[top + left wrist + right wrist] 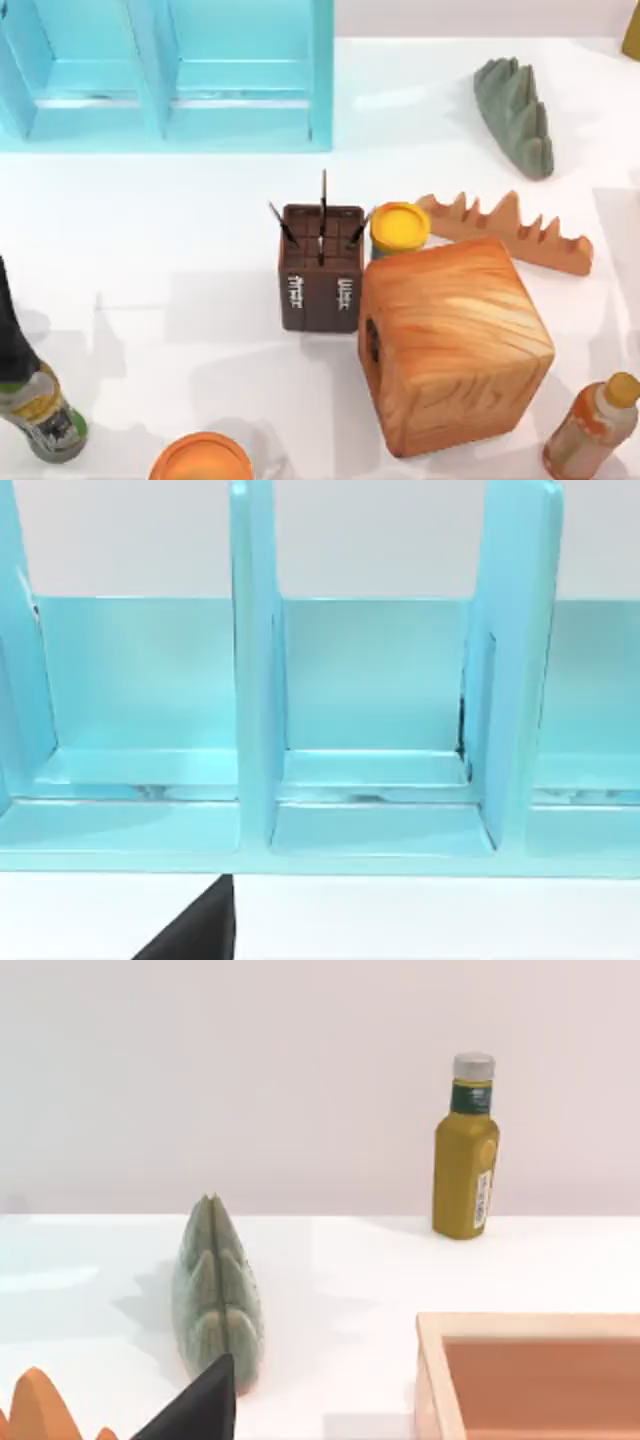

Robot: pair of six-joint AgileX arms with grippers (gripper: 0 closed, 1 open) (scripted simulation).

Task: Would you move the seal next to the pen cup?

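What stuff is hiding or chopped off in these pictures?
- Seal: I cannot spot it; the wooden cube may be hiding it in the top view.
- Yellow-lidded jar: its lower part sits behind the cube, top view.
- Orange round thing: cut by the bottom edge, top view.
- Blue shelf: cut off by the picture edges, left wrist view.
- Pen cup side marks: too small to read.

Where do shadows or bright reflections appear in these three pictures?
Top view: soft grey shadows lie on the white table beside the pen cup and wooden cube. Left wrist view: the blue rack has glossy streaks. Right wrist view: the green ridged piece casts a faint shadow.
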